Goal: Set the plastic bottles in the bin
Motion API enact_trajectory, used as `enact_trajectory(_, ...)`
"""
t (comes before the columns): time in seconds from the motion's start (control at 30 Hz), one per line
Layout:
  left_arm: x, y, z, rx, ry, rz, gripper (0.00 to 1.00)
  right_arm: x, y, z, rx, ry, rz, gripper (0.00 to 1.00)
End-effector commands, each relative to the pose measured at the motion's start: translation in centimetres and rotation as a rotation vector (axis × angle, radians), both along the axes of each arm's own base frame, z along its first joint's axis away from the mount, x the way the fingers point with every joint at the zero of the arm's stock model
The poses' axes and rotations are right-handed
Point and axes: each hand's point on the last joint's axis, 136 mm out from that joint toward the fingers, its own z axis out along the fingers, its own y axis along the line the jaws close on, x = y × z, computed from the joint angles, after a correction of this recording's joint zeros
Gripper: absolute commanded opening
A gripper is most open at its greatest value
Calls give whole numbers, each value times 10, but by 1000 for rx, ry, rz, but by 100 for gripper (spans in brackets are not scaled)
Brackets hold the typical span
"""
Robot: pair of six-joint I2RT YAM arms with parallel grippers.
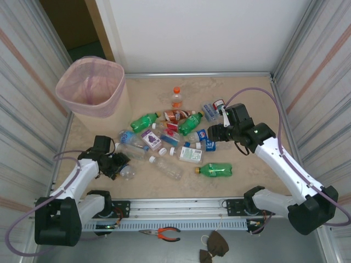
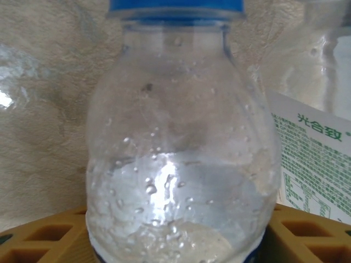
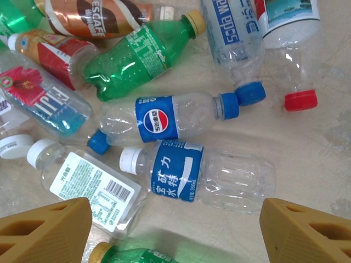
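bottle [image 2: 175,142] w/ blue cap sits btwn left gripper [image 2: 175,238] jaws

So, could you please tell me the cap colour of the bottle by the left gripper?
Blue cap, best seen in the left wrist view.

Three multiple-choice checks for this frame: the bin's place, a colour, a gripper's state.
1. The bin stands: A far left, B far right, C between the arm bases.
2. The cap of the clear bottle between the fingers of the left gripper: A red, B blue, C orange.
3. The right gripper: A shut on a green bottle, B inside the bin, C open above the bottles.
Answers: A, it sits at the back on the left; B, the left wrist view shows blue; C, its fingers stand wide apart, gripping nothing.
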Motion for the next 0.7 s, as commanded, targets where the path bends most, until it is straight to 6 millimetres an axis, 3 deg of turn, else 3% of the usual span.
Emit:
enact_trajectory(0.0, -1, 2, 2, -2, -8, 17, 60, -4, -3, 9, 12, -27, -24, 79)
enact_trajectory(0.27, -3, 11, 33, 43, -65, 5, 57, -5, -4, 16, 21, -44, -24, 79)
enact_trajectory(0.47, 2, 20, 89, 118, -191, -57, 56, -5, -3, 23, 27, -60, -20, 79)
enact_trajectory(0.67, 21, 18, 166, 182, -401, -213, 53, -1, -2, 35, 33, -86, -16, 79)
